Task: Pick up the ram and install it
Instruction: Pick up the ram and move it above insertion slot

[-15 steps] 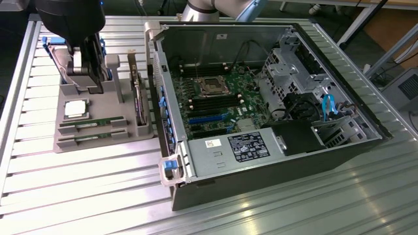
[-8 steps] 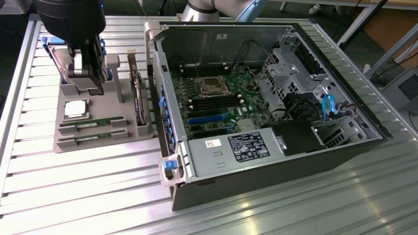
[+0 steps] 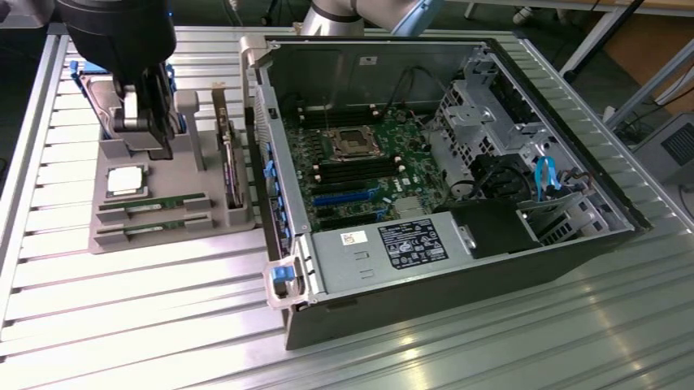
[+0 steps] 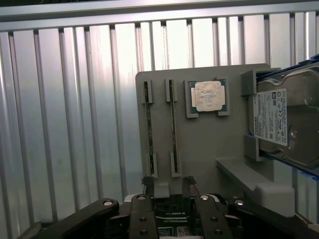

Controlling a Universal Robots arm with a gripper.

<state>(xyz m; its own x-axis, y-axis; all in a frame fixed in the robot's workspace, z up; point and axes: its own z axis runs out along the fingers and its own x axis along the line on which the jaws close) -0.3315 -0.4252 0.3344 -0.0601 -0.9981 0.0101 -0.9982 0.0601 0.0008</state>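
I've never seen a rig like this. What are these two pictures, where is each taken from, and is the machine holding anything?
The machine is one robot arm with a gripper. One picture comes from a camera off the arm; the other from a camera on its wrist, looking past the gripper, which is open and empty. It hangs over a grey tray holding one ram stick, a second ram stick, a square processor chip and a hard drive. Beside the tray, on the slatted metal table, lies an open computer case with its motherboard exposed.
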